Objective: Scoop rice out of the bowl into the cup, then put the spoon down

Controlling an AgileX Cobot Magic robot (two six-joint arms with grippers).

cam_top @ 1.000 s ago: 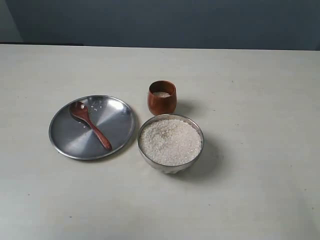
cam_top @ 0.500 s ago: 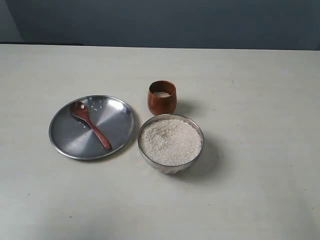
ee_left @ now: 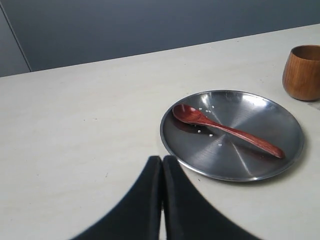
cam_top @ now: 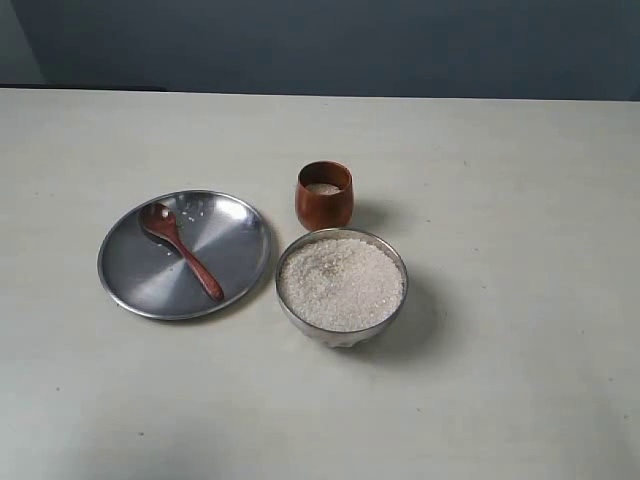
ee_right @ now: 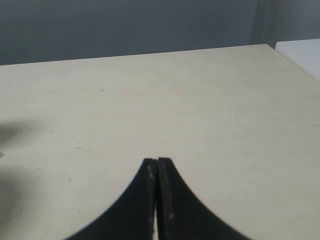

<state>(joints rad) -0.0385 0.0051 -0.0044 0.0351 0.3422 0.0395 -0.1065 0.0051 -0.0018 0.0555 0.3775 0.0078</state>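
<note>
On the plate, left of centre in the exterior view: the spoon (cam_top: 181, 249) lies flat on the round steel plate (cam_top: 235, 240), with its head toward the upper left and its handle running to the lower right.
Spoon head: it faces up, with a few loose grains (cam_top: 190, 210) scattered on the plate just beside it.
Cup: the cup (cam_top: 324, 205) stands upright at the middle of the frame, just beside the plate's right edge and just above the bowl. A little white rice shows inside it.
Bowl: the bowl (cam_top: 340, 336) sits just below the cup and close to the plate's lower right edge. Whether it touches either one cannot be told.
Rice: the rice (cam_top: 342, 283) fills the bowl to about its rim.
Left gripper: the left gripper (ee_left: 162, 162) has its jaws pressed together with nothing between them. It hangs over bare surface (cam_top: 520, 200).
Spoon relative to left gripper: in the left wrist view the spoon and plate lie ahead of the tips and off to one side. They are clearly apart from the tips, with the cup further off beyond the plate.
Right gripper: the right gripper (ee_right: 157, 162) has its jaws closed against each other, empty, and only bare surface lies ahead of it.
Exterior view: neither gripper shows in it.
</note>
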